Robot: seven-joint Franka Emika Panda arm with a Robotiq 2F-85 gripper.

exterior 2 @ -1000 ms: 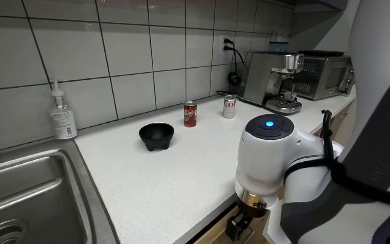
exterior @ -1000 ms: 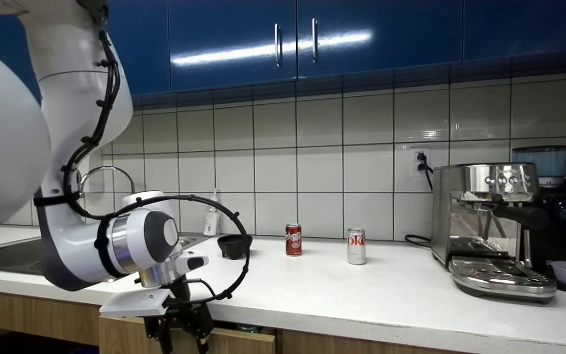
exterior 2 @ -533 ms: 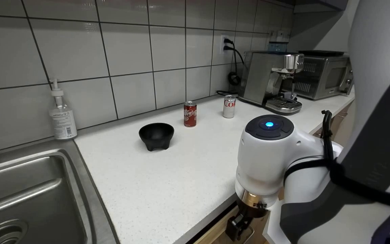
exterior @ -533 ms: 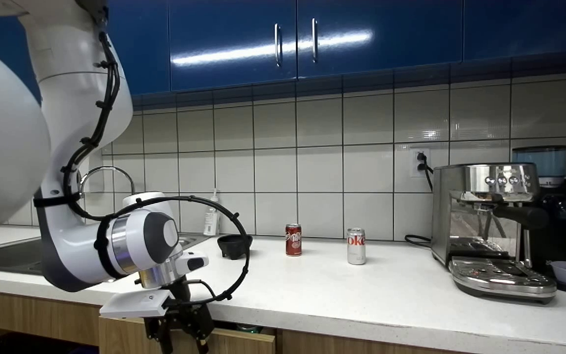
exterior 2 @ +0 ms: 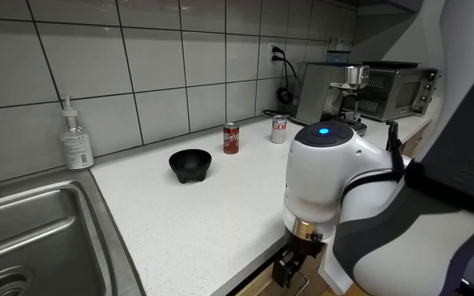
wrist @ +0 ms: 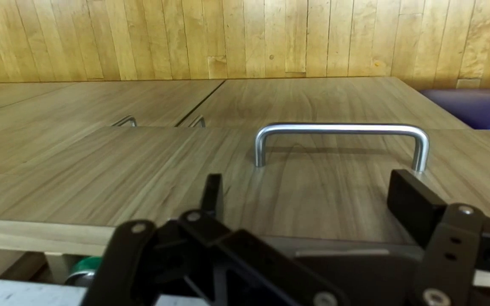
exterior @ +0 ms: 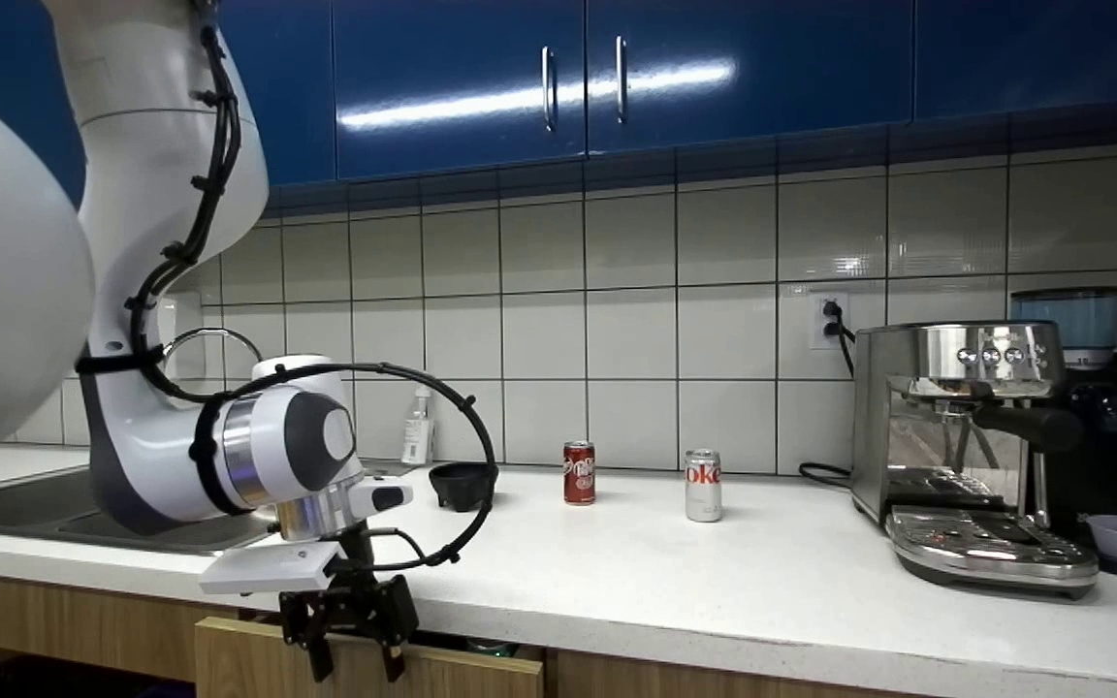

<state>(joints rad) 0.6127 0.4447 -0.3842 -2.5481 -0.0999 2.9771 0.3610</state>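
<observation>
My gripper point(wrist: 306, 180) stands open, its black fingers point(wrist: 415, 199) wide apart with nothing between them. It hangs fingers-down in front of a partly open wooden drawer point(exterior: 481, 676), seen as a dark shape point(exterior 2: 283, 271) at the counter edge in an exterior view. The drawer's silver bar handle point(wrist: 342, 128) lies beyond the fingertips in the wrist view, apart from them. Inside the drawer, a green-and-silver round object point(wrist: 85, 270) shows partly; the counter hides the rest. Whether a finger touches the drawer front, I cannot tell.
On the white counter point(exterior: 617, 572) stand a black bowl point(exterior 2: 190, 162), a red can point(exterior 2: 231, 138), a white-and-silver can point(exterior: 703, 485) and an espresso machine point(exterior: 966, 456). A soap bottle point(exterior 2: 76, 142) sits by the sink point(exterior 2: 93, 230). Blue cabinets point(exterior: 452, 87) hang above.
Over the last half second the arm and gripper have risen a little, so more of the fingers shows before the drawer. The jaws stay wide; drawer, cans and bowl have not moved.
</observation>
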